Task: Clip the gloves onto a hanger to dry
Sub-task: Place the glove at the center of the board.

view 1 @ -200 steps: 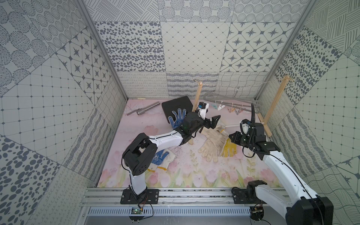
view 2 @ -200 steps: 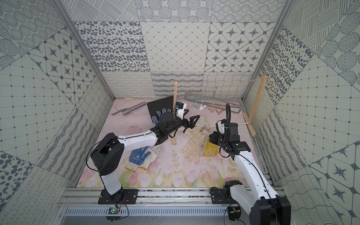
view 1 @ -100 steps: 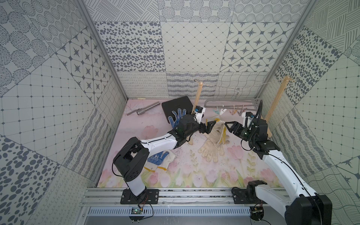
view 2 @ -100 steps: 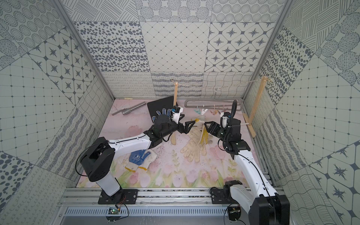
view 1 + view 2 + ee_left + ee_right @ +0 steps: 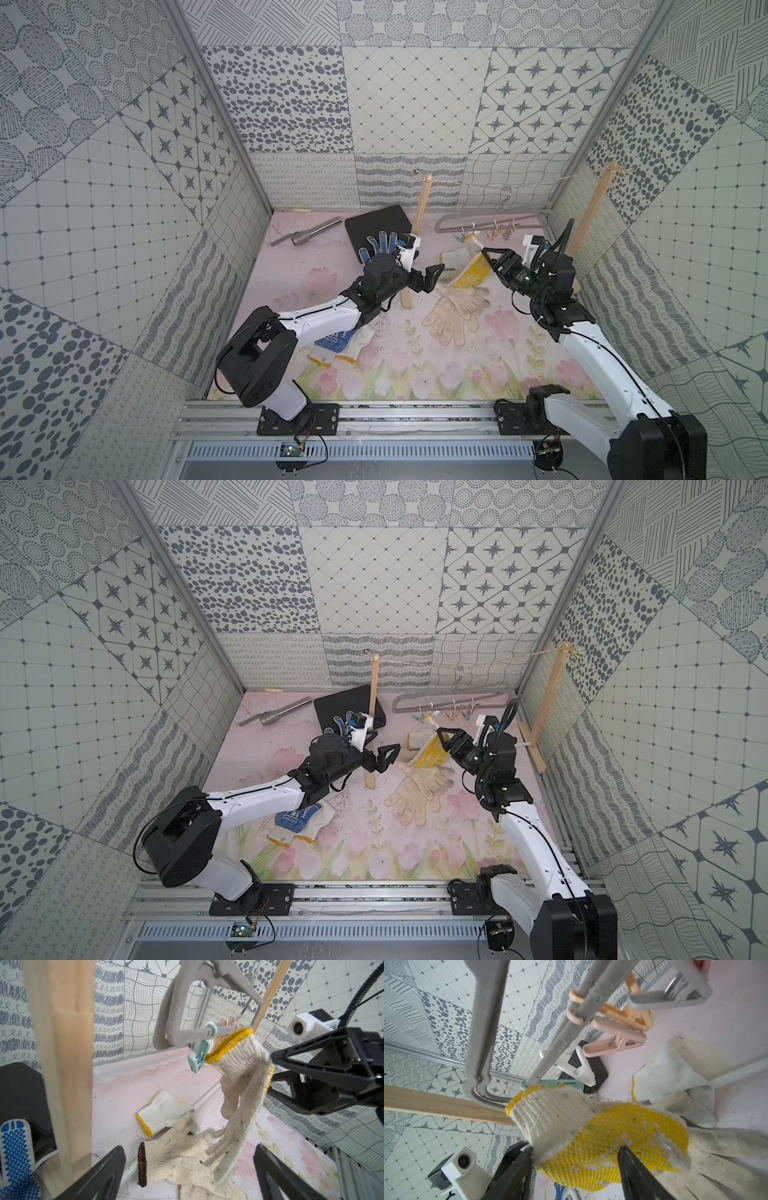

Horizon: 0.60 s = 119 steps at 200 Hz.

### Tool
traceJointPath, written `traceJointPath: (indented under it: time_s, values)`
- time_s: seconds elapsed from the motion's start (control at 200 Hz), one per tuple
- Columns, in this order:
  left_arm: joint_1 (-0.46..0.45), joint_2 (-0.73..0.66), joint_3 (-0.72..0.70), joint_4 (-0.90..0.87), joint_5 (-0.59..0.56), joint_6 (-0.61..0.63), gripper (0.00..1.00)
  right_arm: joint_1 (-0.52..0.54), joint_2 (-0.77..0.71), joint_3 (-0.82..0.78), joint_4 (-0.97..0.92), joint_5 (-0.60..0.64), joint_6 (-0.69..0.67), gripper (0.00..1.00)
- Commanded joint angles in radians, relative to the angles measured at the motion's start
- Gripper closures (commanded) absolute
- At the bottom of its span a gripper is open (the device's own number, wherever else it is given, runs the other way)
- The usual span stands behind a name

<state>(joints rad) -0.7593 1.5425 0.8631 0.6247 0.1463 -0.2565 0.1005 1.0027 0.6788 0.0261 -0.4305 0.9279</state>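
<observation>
The grey hanger [image 5: 478, 225] [image 5: 440, 706] hangs at the back right. A yellow-dotted glove [image 5: 473, 270] [image 5: 428, 750] [image 5: 239, 1076] [image 5: 612, 1136] dangles below it, its yellow cuff meeting the tip of a teal peg [image 5: 199, 1057]. My right gripper [image 5: 492, 259] [image 5: 575, 1148] is open, one jaw on each side of the glove's palm. My left gripper [image 5: 436, 279] [image 5: 189, 1147] is open and empty just left of the glove, above cream gloves [image 5: 457, 311] [image 5: 176, 1157] on the floor. A white glove [image 5: 455, 257] lies behind them.
Two wooden posts [image 5: 419, 208] [image 5: 594, 208] joined by string flank the hanger. A blue-dotted glove [image 5: 380, 243] lies on a black tray [image 5: 376, 220], another [image 5: 336, 340] lies by the left arm. A metal pipe [image 5: 307, 237] is at the back left. Pink, orange and white pegs [image 5: 616, 1043] hang on the hanger.
The yellow-dotted glove has risen from beside the cream gloves to the teal peg. My right gripper has opened and now sits at the glove's palm. My left arm has drawn back to the left.
</observation>
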Motion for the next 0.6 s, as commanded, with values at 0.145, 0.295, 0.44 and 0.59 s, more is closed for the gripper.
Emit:
traceJointPath:
  time_s: [0.145,0.295,0.44,0.59]
  values:
    - [0.006,-0.018,0.001,0.054,0.069,-0.001,0.03,-0.002,-0.112,0.021,-0.246,0.022,-0.223,0.40]
    - [0.000,-0.003,0.036,0.044,0.072,-0.009,0.02,0.007,-0.072,0.071,-0.401,0.024,-0.352,0.33]
    - [-0.016,0.016,0.053,0.054,0.079,-0.029,0.02,0.047,0.001,0.121,-0.480,0.076,-0.430,0.10]
    - [-0.030,0.048,0.048,0.108,0.144,-0.056,0.03,0.048,0.020,0.080,-0.391,-0.024,-0.413,0.14]
